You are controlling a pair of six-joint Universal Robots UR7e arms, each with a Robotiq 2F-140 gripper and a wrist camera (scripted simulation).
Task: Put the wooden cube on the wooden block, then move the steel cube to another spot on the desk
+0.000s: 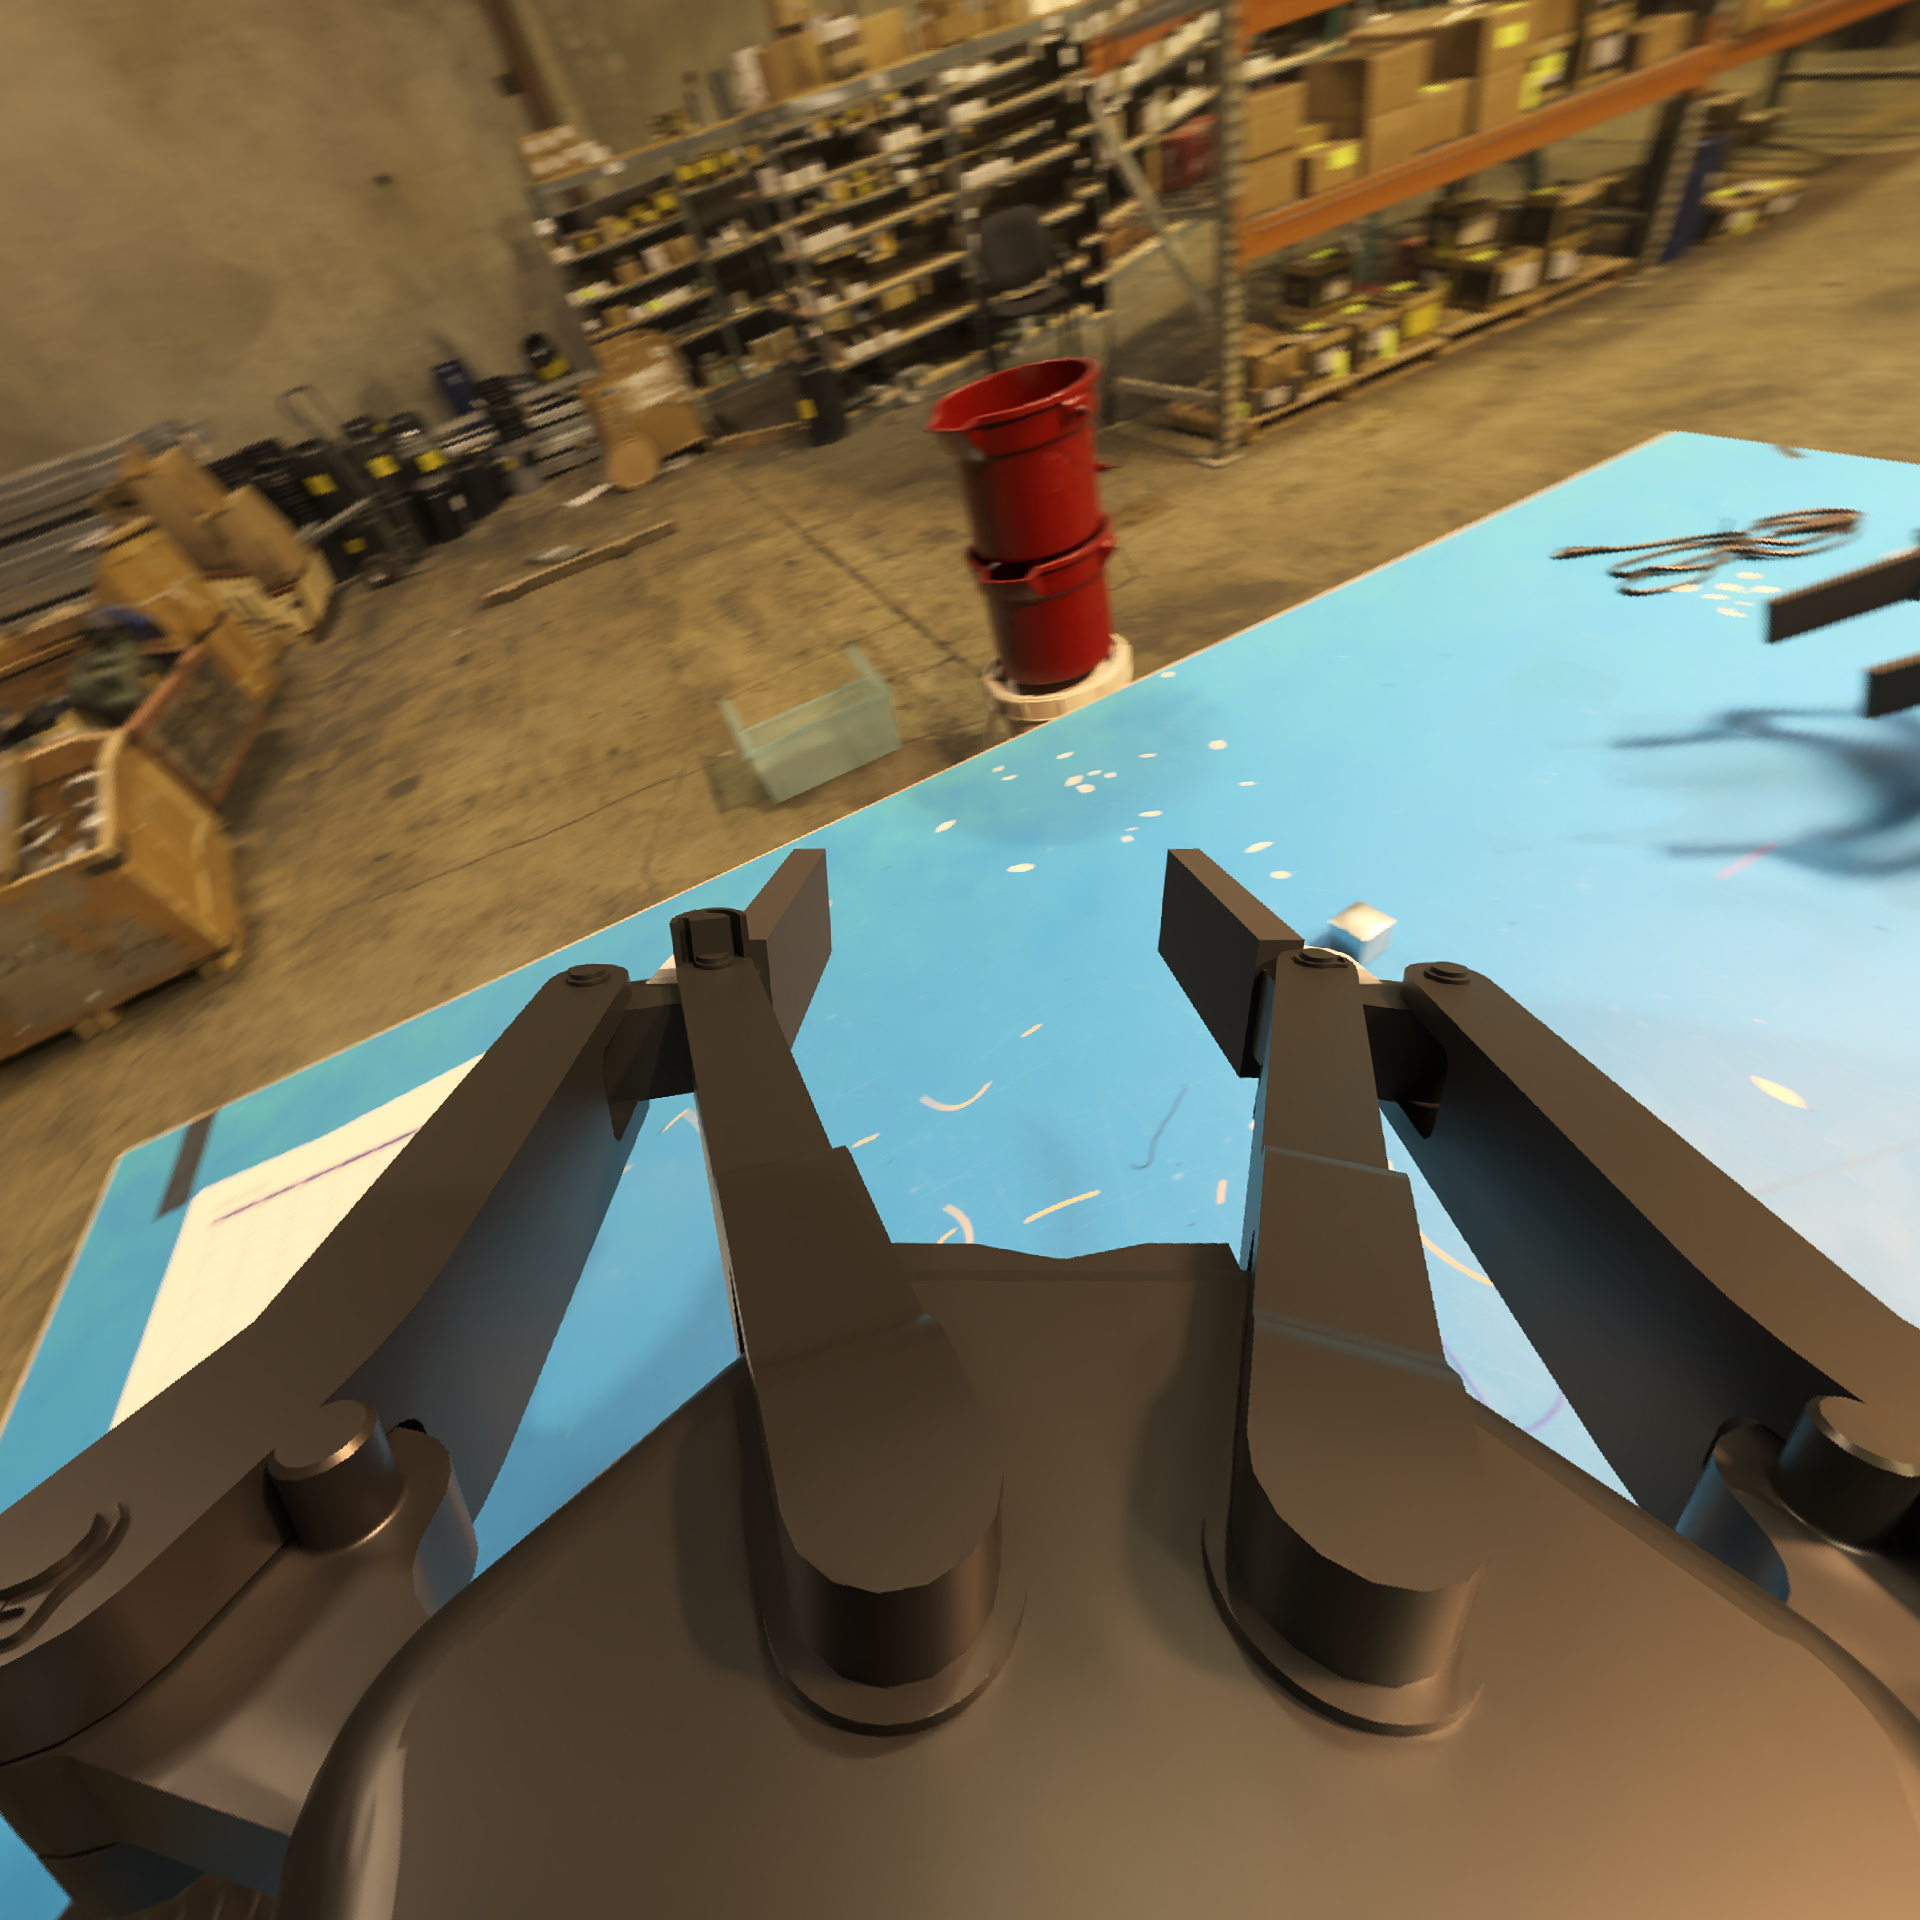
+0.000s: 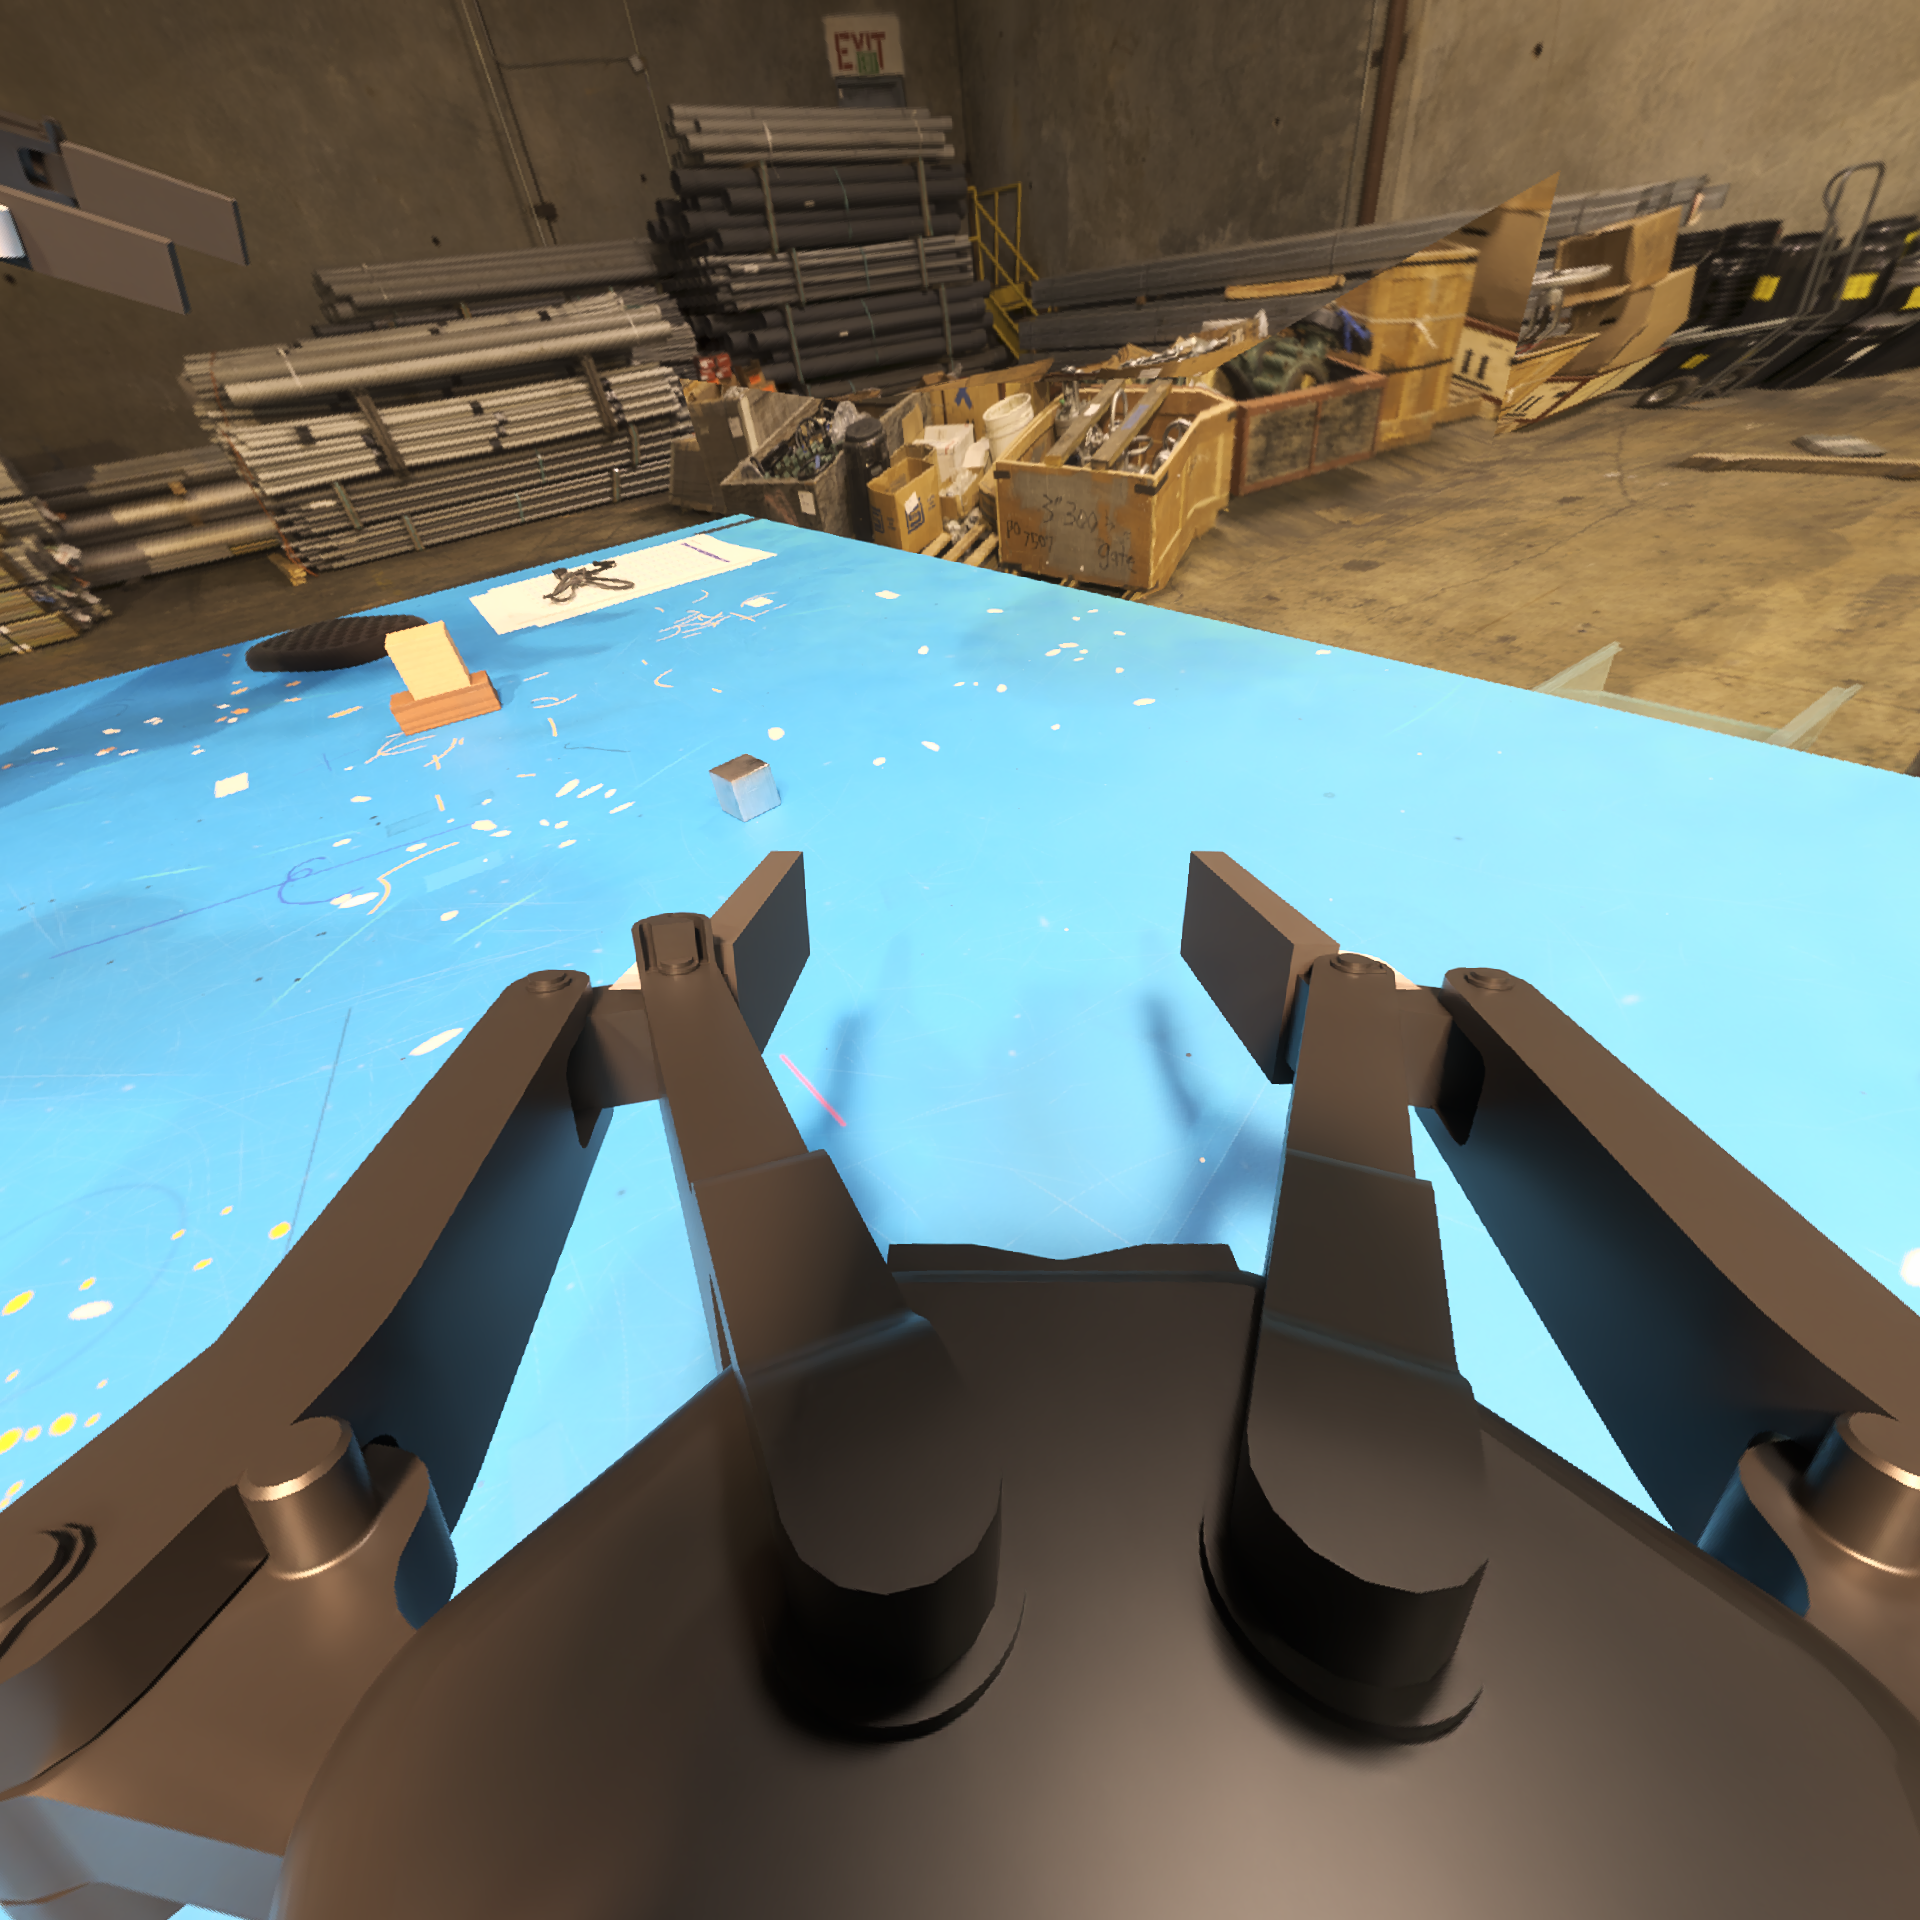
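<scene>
Right gripper point(image 2: 995, 940) spread wide and empty above desk point(image 2: 1351, 831); steel cube point(image 2: 745, 787) likely heavy, rigid, slick — pinch two opposite flat faces, squarely, mid-height.

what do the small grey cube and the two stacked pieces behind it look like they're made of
Grey cube: looks like polished metal, probably steel, with bright, shiny faces. Upper stacked piece: pale, matte wood with faint lines, possibly grain. Lower block: darker, reddish-brown wood, also matte.
</scene>
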